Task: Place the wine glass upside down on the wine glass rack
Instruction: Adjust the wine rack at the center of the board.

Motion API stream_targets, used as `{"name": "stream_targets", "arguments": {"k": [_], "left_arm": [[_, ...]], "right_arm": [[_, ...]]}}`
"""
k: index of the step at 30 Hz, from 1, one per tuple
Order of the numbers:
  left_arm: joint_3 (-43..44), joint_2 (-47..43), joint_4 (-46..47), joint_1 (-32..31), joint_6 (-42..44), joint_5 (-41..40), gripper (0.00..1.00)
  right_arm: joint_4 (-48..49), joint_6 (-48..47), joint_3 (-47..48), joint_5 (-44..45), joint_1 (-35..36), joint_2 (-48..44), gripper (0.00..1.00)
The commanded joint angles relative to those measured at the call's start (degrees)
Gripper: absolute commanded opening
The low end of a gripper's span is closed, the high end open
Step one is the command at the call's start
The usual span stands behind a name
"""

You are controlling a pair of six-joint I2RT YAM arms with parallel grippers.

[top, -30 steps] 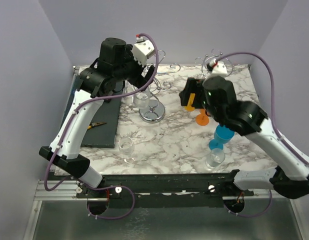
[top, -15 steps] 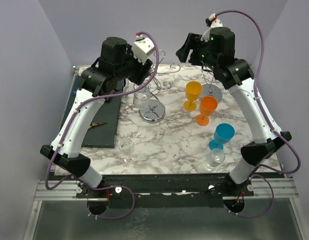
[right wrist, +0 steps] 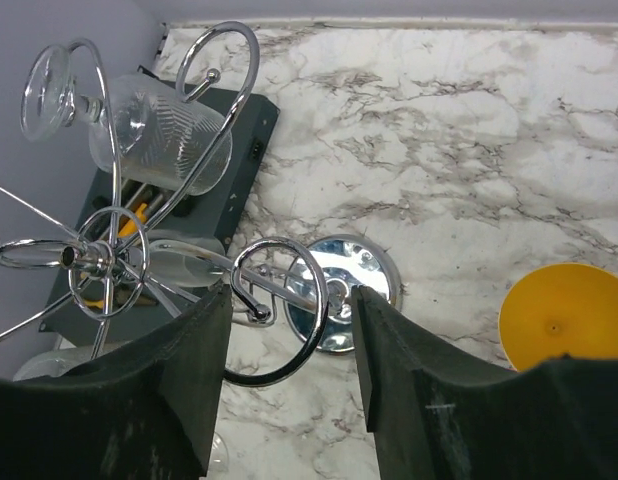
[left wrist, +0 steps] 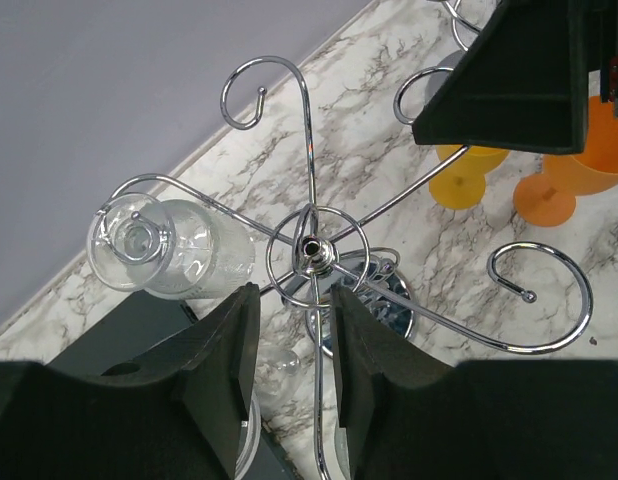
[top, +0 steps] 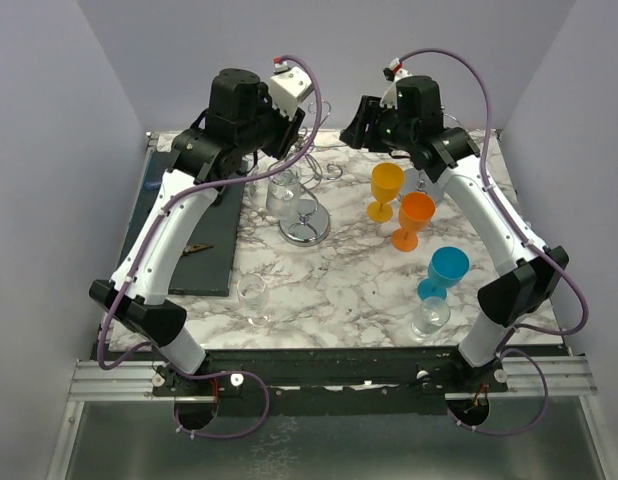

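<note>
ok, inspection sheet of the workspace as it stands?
surface: marble table, dark mat at left.
job's things: rack upright, hung glasses upside down on it; clear glasses, yellow glass, orange glass, blue glass stand upright on table.
clutter: small tool on mat.
grippers: left gripper and right gripper open above rack, empty.
cables: purple cable along each arm.
surroundings: lilac walls, nothing else seen.

Robot lab bench [top: 339, 285], plain lilac walls [top: 49, 130], aluminium mounting rail [top: 104, 378]
</note>
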Motion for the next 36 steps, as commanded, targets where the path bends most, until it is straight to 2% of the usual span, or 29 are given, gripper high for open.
{"name": "stream_targets", "arguments": {"k": [1,8,20,36], "left_arm": [[1.0,1.6,-0.3,0.2,-1.1,0.8,0.4],[0.5,2.8,-1.3,0.2,-0.5,0.2,0.4],[1.4,6.3,-0.6,0.7,1.1,-3.6,0.38],[3.0,9.1,1.3,2.1,1.8,-4.3,0.37]], "right_arm": [[6.3,-0.1,-4.1,-3.2,-0.3,-4.7,0.51],[7.1,0.4,-5.6,-3.4,-0.4,-4.6,0.27],[12.4,3.4,-14.6,-2.8,-0.3,-10.1,0.02],[23.1,9.4,-32.7,3.9,2.7,-22.0,0.01]]}}
